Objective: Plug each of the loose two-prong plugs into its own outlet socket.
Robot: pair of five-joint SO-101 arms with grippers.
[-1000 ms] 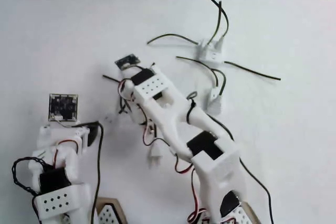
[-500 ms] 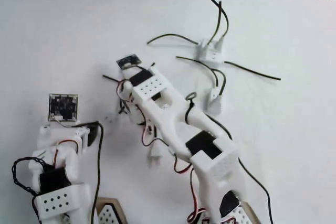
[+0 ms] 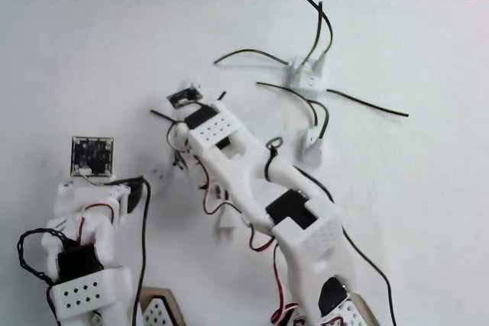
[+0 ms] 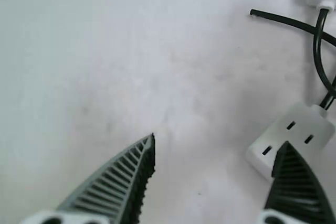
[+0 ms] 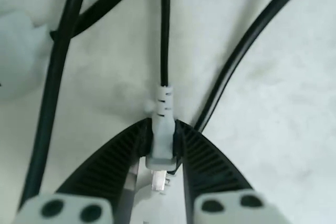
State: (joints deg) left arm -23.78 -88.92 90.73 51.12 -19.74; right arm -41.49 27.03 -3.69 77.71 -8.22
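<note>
- The right gripper (image 5: 163,129) pinches the white plug (image 5: 160,148) by its body, low over the table among black cords (image 5: 165,35).
- The left gripper (image 4: 219,141) is spread wide, one fingertip just beside a white outlet (image 4: 296,129).

An arm (image 3: 252,181) lies stretched over the table (image 3: 76,51), near a white outlet block (image 3: 306,75) trailing black cords (image 3: 244,53).

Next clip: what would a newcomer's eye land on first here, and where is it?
The right gripper is shut on a white two-prong plug near the middle of the table, its black cord trailing away. The left gripper hangs open above the table, a white outlet socket close beside it. Farther back lie more white sockets among loose black cords.
</note>
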